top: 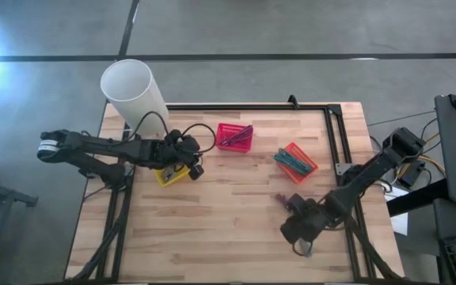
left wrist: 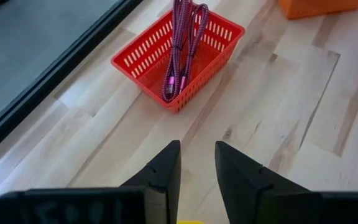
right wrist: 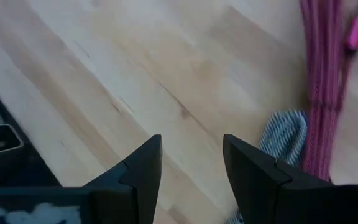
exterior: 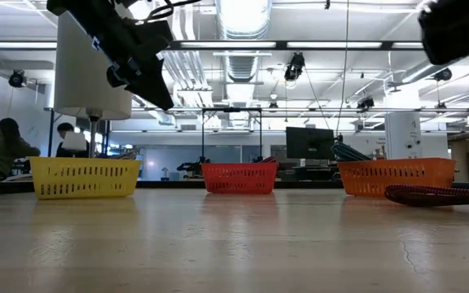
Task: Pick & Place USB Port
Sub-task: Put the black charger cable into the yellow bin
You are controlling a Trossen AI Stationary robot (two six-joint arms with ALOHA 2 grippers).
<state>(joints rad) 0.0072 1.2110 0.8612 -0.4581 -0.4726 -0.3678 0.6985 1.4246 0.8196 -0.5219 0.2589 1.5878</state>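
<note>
My left gripper (top: 195, 162) hangs open and empty over the yellow basket (top: 169, 175), whose rim just shows under the fingers in the left wrist view (left wrist: 188, 221). Ahead of it stands a red basket (left wrist: 178, 57) holding a coiled magenta cable (left wrist: 182, 43). My right gripper (top: 294, 231) hangs open and empty above the table's near right part. Beside it a magenta cable (right wrist: 322, 81) and a grey striped cable (right wrist: 284, 134) lie loose on the wood. In the low view these cables (exterior: 438, 195) lie in front of the orange basket (exterior: 393, 176).
The orange basket (top: 295, 161) holds teal cables. A white cylinder (top: 133, 87) stands at the far left corner. A black frame rail (top: 335, 134) runs along the far and right edges. Bare wood lies between the baskets and the near edge.
</note>
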